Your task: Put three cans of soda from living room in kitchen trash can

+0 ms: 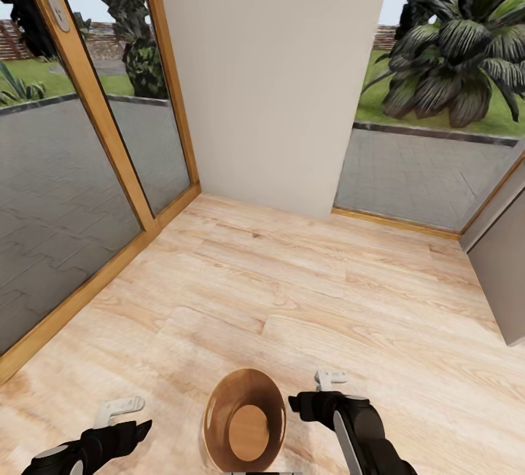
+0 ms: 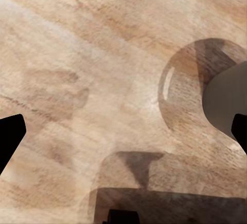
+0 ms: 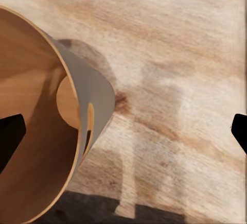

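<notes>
Indoors, the bin [image 1: 245, 420] stood on the pale wood floor [image 1: 292, 293] directly in front of the robot, its tan inside showing nothing but its round base. It sat between the two grippers, the left gripper [image 1: 124, 417] a little apart on one side and the right gripper [image 1: 321, 391] just beside the rim on the other. Both arms were held low and bent inward toward the bin. Each gripper had its fingers spread wide and held nothing. From the right wrist, the bin's [image 3: 46, 131] wall and bare interior appeared close by. Beyond, glass doors [image 1: 80, 169] with wood frames flanked a plain white wall [image 1: 270, 74].
</notes>
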{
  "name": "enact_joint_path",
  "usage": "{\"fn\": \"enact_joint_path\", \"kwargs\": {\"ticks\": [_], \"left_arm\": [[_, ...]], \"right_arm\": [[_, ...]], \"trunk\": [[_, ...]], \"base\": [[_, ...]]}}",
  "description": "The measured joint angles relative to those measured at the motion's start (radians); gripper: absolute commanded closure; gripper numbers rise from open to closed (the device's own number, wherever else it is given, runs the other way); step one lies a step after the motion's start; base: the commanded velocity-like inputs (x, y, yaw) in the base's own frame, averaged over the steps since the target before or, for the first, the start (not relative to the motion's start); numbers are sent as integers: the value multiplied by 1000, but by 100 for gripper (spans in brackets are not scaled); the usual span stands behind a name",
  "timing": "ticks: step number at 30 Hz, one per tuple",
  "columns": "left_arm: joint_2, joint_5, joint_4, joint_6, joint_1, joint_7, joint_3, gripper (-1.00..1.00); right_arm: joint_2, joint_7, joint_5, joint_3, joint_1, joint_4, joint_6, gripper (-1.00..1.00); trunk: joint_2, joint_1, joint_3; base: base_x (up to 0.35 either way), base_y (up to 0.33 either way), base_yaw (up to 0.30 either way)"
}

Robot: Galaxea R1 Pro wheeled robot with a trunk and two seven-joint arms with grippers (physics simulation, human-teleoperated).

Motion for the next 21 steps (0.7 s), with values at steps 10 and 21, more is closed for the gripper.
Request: {"fn": "enact_joint_path", "kwargs": {"ticks": [10,21], "left_arm": [[-2,0,0,0,0,0,0,-100],[-2,1,0,0,0,0,0,-100]], "right_arm": [[-1,-9,-1,-2,-10,36,-39,-100],[5,-36,3,-1,-108,302,-149,-100]], "trunk": [[0,0,0],[0,0,0]], "base": [[0,0,0],[0,0,0]]}}
